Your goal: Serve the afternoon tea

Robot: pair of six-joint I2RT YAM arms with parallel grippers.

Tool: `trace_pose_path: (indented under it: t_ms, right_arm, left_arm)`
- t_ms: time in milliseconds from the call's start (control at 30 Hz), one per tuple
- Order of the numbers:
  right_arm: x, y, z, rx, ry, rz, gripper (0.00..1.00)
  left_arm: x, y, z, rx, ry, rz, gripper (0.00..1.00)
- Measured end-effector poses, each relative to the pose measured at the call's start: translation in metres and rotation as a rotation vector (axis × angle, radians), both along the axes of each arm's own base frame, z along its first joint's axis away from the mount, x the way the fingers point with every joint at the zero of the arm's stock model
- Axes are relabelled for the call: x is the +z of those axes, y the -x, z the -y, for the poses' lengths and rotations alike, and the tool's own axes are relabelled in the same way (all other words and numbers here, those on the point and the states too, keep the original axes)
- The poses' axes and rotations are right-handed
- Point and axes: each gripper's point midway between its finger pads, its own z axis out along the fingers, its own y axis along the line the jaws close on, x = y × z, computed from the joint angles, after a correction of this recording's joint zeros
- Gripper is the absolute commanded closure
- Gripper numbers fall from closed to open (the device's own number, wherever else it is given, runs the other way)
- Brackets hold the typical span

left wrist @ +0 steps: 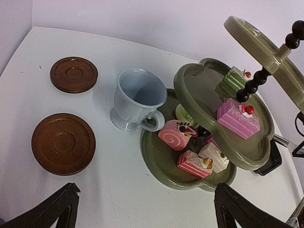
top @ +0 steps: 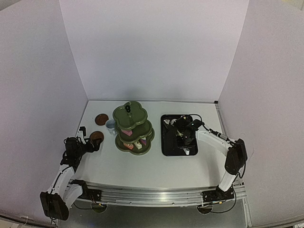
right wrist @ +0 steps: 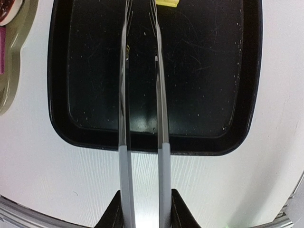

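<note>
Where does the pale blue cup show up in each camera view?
Top external: the cup sits left of centre, just left of the stand.
Left wrist: the cup is upper centre, between the coasters and the stand.
Right wrist: the cup is not in view.
Shared landmark: the stand, which shows only as an olive sliver at the left edge of the right wrist view.

Lab test booth. Plain white panels (top: 152, 47) enclosing white desk (top: 156, 166). Metal rail (top: 152, 195) bolted along near edge.
</note>
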Motion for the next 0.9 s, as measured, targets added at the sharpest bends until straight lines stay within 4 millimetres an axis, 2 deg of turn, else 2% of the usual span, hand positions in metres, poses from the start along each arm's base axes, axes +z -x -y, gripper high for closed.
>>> trace_pose_path:
  t_ms: [267, 900]
  right_arm:
    - [0.004, 0.035, 0.026, -0.069, 0.033, -0.068, 0.72]
    - [-0.009, 0.009, 0.015, -0.047, 0.075, -0.036, 0.68]
  left_arm:
    - [-0.001, -0.001, 0.0, -0.001, 0.001, -0.003, 0.0]
    - [-0.001, -0.002, 0.001, -0.008, 0.004, 0.0, 0.0]
